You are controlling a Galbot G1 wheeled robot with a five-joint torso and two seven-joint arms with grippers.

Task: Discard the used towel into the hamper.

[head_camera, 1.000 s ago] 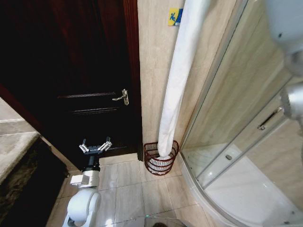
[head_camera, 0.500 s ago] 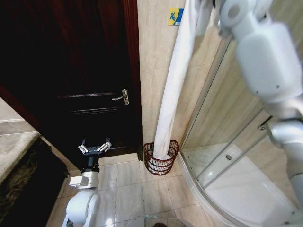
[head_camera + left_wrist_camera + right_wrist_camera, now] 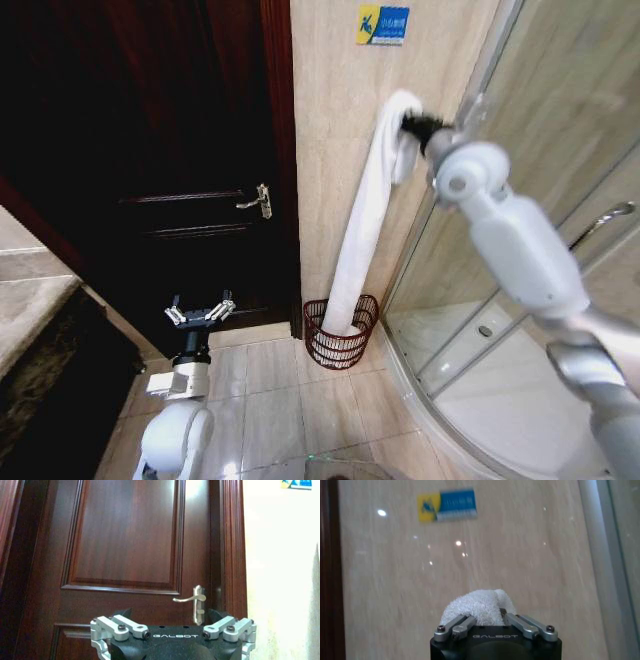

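A long white towel [image 3: 365,235] hangs down the beige wall, its lower end inside the hamper [image 3: 340,333], a small reddish-brown wire basket on the floor at the wall's foot. My right gripper [image 3: 415,127] is shut on the towel's top end, high above the hamper. In the right wrist view the towel [image 3: 477,607] bulges out between the gripper's fingers [image 3: 457,627]. My left gripper [image 3: 201,311] stands open and empty low at the left, facing the dark wooden door [image 3: 130,555].
A dark wooden door [image 3: 180,160] with a metal handle [image 3: 258,203] stands left of the hamper. A glass shower enclosure [image 3: 520,330] with a curved white base is close on the right. A blue and yellow sign [image 3: 382,24] is on the wall. Tiled floor lies in front.
My right arm has come down with the towel, so the towel's top end is lower and more of it has gone into the hamper. The left arm has not moved.
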